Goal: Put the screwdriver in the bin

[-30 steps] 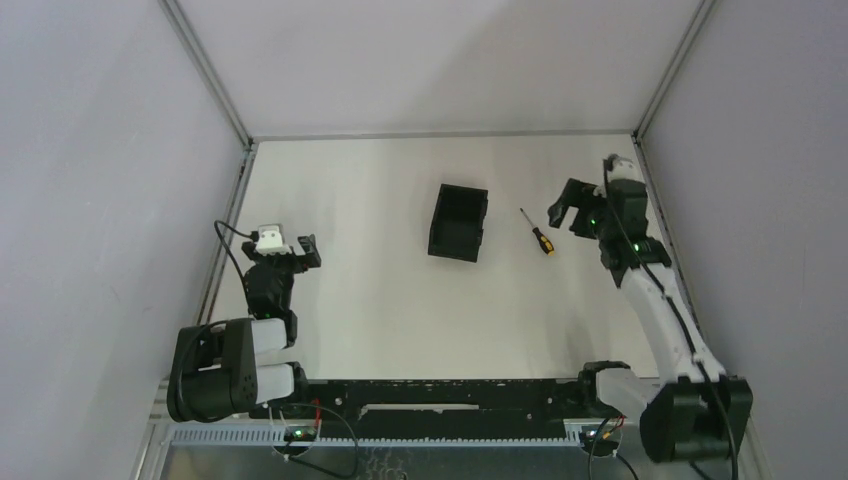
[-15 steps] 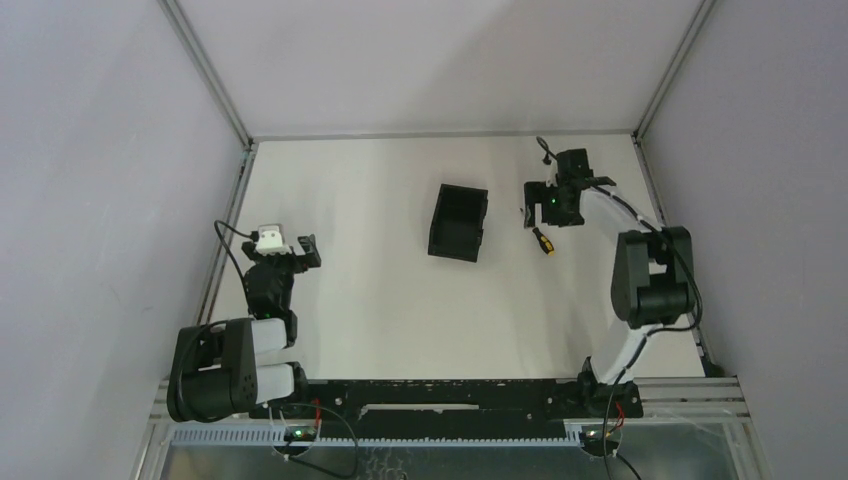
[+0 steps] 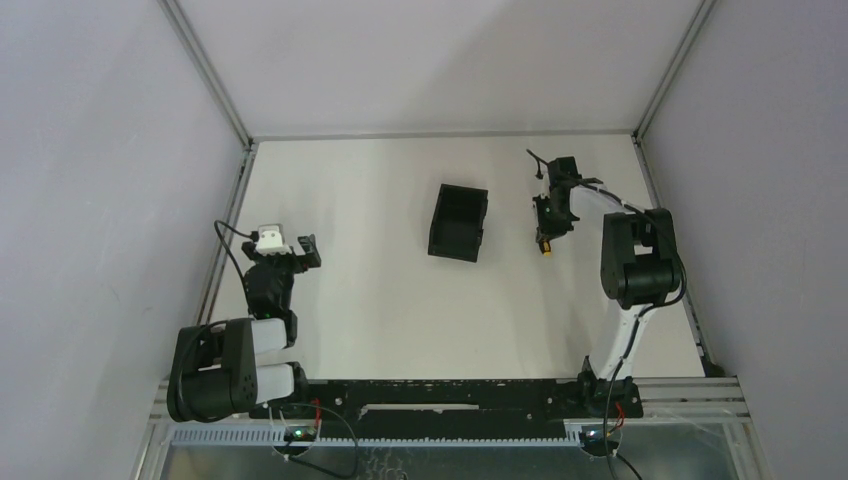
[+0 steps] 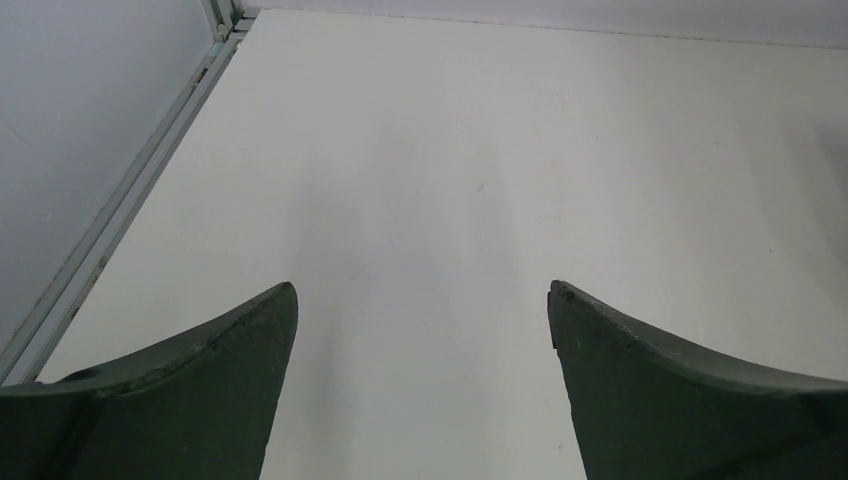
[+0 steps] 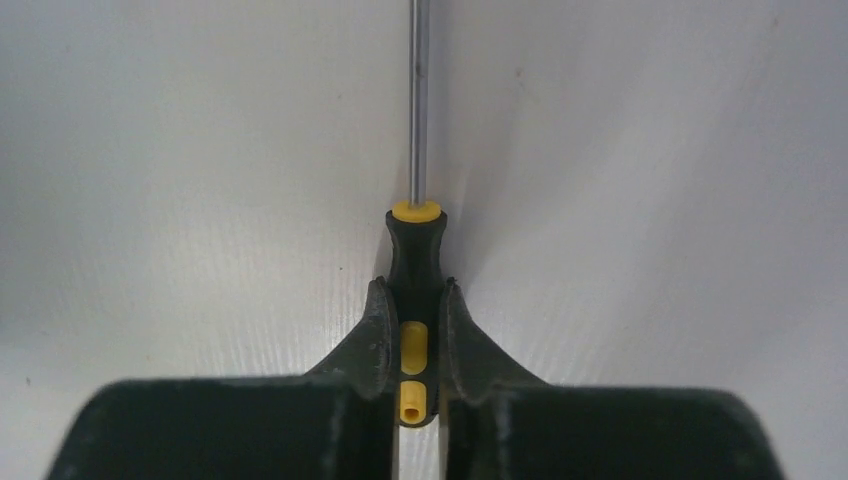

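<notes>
While our right jaws pinch the screwdriver (image 5: 417,250) by its handle, the bin (image 3: 452,244) stands near it on the left, not touching it.
We see both fingers (image 5: 375,340) pressed against the sides of the black-and-yellow handle, with the thin shaft pointing straight away over the white counter (image 3: 380,290). From above, the tool's yellow butt end shows just below the right wrist, outside the bin. Our left jaws are spread wide above the counter, close to the left rail (image 4: 120,220).
</notes>
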